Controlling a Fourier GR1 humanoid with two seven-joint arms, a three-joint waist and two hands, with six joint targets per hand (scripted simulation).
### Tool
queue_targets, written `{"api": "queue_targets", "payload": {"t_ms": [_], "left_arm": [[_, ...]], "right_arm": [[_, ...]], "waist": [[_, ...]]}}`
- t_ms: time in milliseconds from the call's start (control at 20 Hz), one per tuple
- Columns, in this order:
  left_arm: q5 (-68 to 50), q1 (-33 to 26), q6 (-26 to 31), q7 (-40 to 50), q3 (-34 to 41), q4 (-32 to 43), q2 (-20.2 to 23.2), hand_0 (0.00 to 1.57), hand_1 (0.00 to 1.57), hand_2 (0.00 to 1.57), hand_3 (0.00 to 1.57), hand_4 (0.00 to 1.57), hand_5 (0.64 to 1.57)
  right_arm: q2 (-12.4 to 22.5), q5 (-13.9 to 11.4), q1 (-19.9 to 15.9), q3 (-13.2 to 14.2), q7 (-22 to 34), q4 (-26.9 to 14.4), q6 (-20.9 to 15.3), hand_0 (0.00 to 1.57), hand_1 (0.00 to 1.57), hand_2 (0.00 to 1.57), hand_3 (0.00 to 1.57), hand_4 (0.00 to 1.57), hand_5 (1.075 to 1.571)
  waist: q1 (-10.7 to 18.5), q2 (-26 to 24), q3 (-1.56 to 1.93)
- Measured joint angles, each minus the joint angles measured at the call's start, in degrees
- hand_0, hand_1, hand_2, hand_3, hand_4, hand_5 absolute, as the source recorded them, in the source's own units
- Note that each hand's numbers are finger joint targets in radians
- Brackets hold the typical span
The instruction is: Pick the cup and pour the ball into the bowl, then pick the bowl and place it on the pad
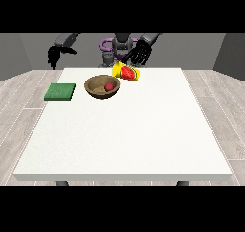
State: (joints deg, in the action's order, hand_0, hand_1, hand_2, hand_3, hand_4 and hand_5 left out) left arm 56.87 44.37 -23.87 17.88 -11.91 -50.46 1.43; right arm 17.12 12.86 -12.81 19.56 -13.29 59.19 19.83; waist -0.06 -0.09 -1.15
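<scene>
A brown bowl sits on the white table near the back edge, with a small red ball inside it. Just right of the bowl, a yellow cup with a red print lies tipped on its side, the print turned toward the camera. The hand at the view's right hovers just above and behind the cup with its fingers spread downward; they do not close round the cup. The hand at the view's left hangs beyond the table's back left corner with relaxed fingers, holding nothing.
A green square pad lies flat at the table's left edge, left of the bowl. The robot's torso stands behind the back edge. The table's front half is bare white surface.
</scene>
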Motion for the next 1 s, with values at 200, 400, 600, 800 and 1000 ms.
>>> {"api": "queue_targets", "payload": {"t_ms": [200, 400, 600, 800, 1000], "left_arm": [[-18.0, -6.1, -2.5, -6.3, 4.5, -6.0, -0.9, 0.00, 0.00, 0.00, 0.00, 0.00, 1.560], [-33.6, -11.1, 0.5, -15.5, 5.7, -11.7, -1.2, 0.00, 0.00, 0.00, 0.00, 0.00, 1.566], [-42.4, -15.9, 6.2, -24.5, 6.5, -14.8, -1.2, 0.00, 0.00, 0.00, 0.00, 0.00, 1.563], [-46.3, -18.4, 10.5, -30.2, 8.2, -15.4, -0.3, 0.00, 0.00, 0.00, 0.00, 0.00, 1.564], [-48.7, -20.3, 14.9, -31.0, 9.2, -17.8, 1.6, 0.00, 0.00, 0.00, 0.00, 0.00, 1.565]], "right_arm": [[-3.0, -0.7, -1.9, -1.5, 0.0, 1.6, -2.4, 0.00, 0.00, 0.00, 0.00, 0.30, 1.571], [-7.3, -3.2, -3.8, -3.5, 0.3, 2.9, -8.3, 0.00, 0.00, 0.00, 0.00, 0.24, 1.571], [-11.1, -4.8, -4.4, -4.1, -1.4, 2.4, -13.6, 0.00, 0.00, 0.00, 0.00, 0.31, 1.569], [-13.0, -5.2, -7.2, -4.3, -2.0, 0.1, -17.4, 0.00, 0.00, 0.00, 0.00, 0.31, 1.568], [-12.6, -4.7, -8.9, -3.0, -5.5, -5.9, -18.4, 0.00, 0.00, 0.00, 0.00, 0.25, 1.567]], "waist": [[-0.6, 3.1, -0.07], [1.4, 5.2, 0.34], [4.4, 7.2, 0.79], [5.4, 8.2, 1.02], [6.7, 8.3, 1.12]]}}
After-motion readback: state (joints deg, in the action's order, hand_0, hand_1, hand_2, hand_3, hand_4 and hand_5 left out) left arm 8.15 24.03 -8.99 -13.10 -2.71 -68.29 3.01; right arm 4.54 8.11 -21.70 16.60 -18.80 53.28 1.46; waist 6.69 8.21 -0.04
